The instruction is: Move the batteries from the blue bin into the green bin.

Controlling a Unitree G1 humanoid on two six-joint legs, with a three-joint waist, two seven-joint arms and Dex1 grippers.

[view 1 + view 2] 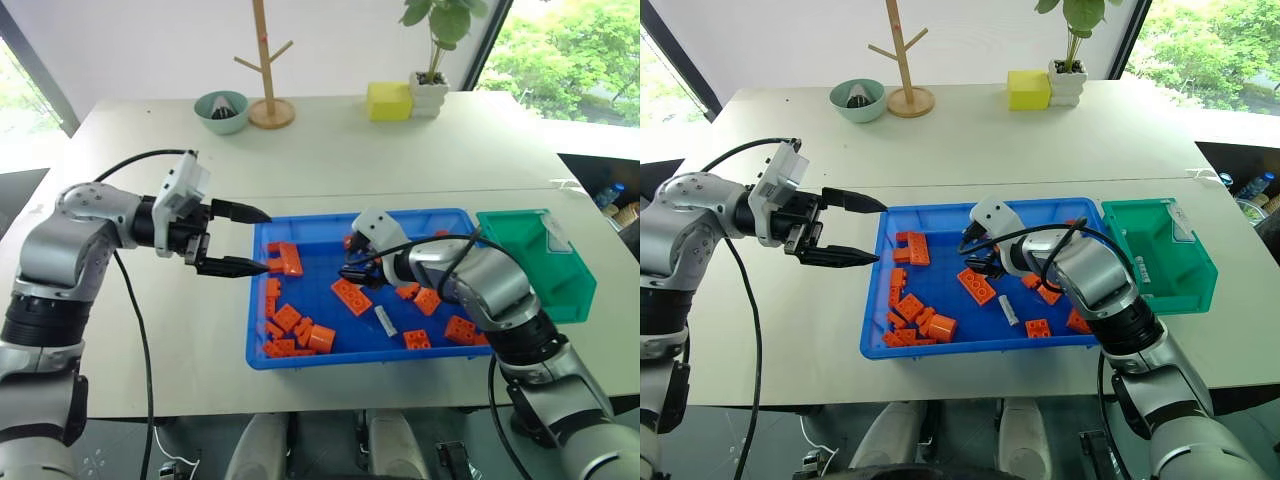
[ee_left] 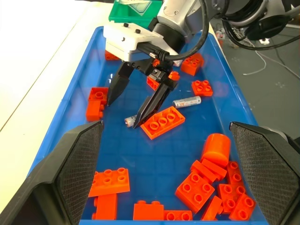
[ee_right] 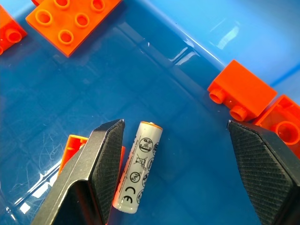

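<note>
Two wide-spread fingers of the right tool (image 2: 125, 112) straddle a battery (image 3: 138, 165) (nothing gripped).

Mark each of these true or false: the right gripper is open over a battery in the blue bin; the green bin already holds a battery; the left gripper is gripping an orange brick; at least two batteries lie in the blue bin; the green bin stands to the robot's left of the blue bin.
1. The right gripper is open over a battery in the blue bin. True.
2. The green bin already holds a battery. False: no battery is visible in it.
3. The left gripper is gripping an orange brick. False: it is open and holds nothing, at the blue bin's left edge.
4. At least two batteries lie in the blue bin. True: a second battery lies near the first.
5. The green bin stands to the robot's left of the blue bin. False: it stands on the right.
</note>
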